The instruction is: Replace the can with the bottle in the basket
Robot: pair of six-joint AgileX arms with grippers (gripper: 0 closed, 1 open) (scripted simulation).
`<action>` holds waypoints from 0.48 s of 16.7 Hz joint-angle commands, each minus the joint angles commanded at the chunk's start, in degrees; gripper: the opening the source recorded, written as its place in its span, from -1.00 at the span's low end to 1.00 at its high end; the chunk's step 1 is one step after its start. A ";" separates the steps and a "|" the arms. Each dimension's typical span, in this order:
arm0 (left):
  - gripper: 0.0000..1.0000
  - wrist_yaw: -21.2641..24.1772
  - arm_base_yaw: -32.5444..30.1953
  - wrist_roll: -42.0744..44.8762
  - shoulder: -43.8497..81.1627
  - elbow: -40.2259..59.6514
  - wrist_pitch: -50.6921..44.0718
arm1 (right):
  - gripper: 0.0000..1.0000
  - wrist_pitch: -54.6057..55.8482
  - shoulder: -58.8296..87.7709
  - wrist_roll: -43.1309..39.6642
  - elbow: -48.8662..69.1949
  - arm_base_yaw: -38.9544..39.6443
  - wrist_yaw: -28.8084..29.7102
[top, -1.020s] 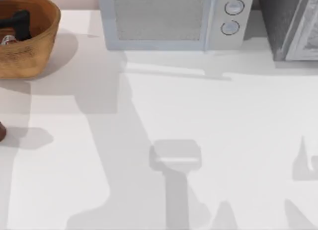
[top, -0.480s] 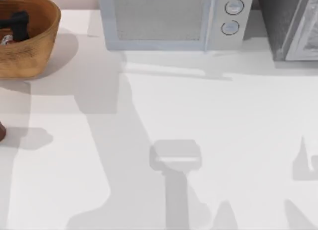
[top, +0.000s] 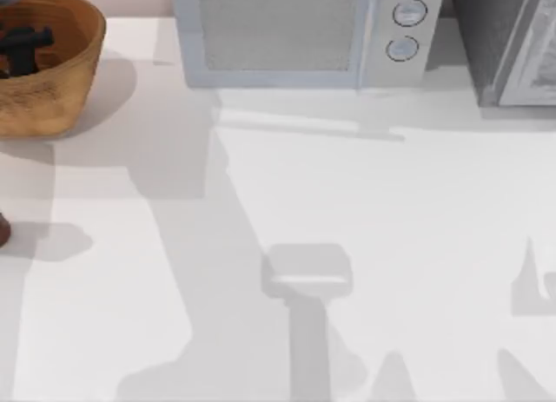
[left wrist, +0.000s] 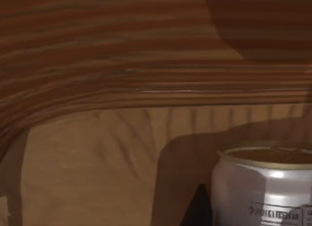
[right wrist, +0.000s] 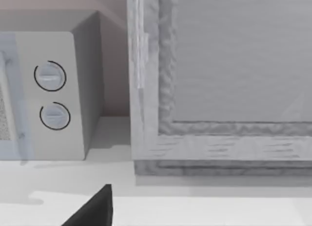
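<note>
The basket (top: pixel 61 81) sits at the table's far left corner, cut off by the top view's edge. The left gripper (top: pixel 22 48) reaches down inside it, a dark shape whose fingers I cannot make out. The can (left wrist: pixel 265 187) stands on the basket floor, close before the left wrist camera; its label's small print is unreadable. A pale microwave (top: pixel 300 37) stands at the back of the white table (top: pixel 365 246).

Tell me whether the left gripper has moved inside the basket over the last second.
Yes. The left gripper shifted left, away from the basket's right rim, judged against the microwave.
</note>
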 joint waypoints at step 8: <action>-1.00 0.00 0.00 0.00 0.00 0.00 0.00 | 1.00 0.00 0.00 0.00 0.00 0.00 0.00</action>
